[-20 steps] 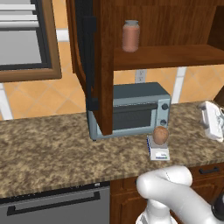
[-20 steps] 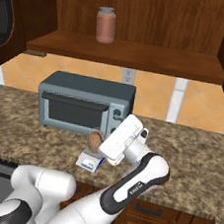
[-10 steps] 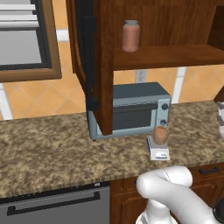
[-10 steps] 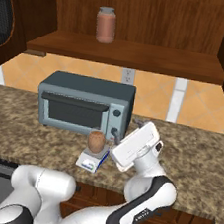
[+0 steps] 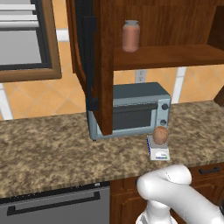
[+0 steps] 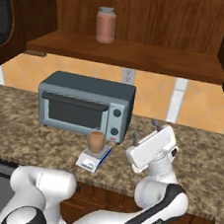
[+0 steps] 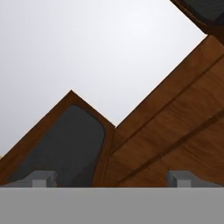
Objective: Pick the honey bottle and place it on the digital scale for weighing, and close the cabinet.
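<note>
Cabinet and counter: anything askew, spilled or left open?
Nothing spilled or tipped. The honey bottle stands upright on the digital scale. Only the cabinet stands out: its doors hang open, shelf exposed.

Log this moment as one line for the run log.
honey bottle: on digital scale | gripper: open, empty | cabinet: doors open

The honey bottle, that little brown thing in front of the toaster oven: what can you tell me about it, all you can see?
The honey bottle is a small, squat, egg-shaped jar, tan-brown with a matte look and a slightly narrower top. It stands upright on the digital scale, a flat white pad with blue side edges, on the speckled stone counter just in front of the toaster oven. Nothing but the scale touches it; the open gripper is off to its right, apart from it.
</note>
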Robot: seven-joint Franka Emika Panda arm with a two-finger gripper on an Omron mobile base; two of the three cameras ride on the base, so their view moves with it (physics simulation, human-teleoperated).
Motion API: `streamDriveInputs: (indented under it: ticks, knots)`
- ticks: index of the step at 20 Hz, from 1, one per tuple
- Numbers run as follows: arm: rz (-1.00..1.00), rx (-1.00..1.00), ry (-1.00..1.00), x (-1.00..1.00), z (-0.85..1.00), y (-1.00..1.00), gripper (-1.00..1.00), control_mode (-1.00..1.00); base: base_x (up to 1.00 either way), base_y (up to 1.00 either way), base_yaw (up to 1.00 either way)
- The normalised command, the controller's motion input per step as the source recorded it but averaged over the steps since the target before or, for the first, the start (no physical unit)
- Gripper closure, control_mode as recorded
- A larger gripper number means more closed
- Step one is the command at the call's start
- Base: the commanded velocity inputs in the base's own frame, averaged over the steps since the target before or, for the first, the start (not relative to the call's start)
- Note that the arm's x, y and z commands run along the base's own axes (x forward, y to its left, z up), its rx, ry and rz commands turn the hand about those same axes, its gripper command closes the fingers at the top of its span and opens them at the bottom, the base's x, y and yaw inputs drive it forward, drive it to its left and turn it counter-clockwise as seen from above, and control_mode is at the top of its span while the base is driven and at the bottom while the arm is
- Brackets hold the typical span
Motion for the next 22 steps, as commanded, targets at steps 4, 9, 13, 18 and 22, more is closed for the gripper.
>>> streamDriveInputs:
  ticks: [4,9,13,18,22]
  knots:
    - [-0.04,0.13,0.0,-0.34,0.2,-0.72,-1.0,-1.0,0.0,0.0,0.0]
    - [-0.16,0.09,0.17,-0.43,0.39,-0.66,-1.0,-1.0,0.0,0.0,0.0]
    - [-0.21,0.09,0.18,-0.39,0.27,-0.61,-1.0,-1.0,0.0,0.0,0.0]
    - [-0.12,0.15,0.16,-0.1,0.03,-0.87,-1.0,-1.0,0.0,0.0,0.0]
    - [-0.02,0.12,0.06,-0.01,0.08,-0.89,-1.0,-1.0,0.0,0.0,0.0]
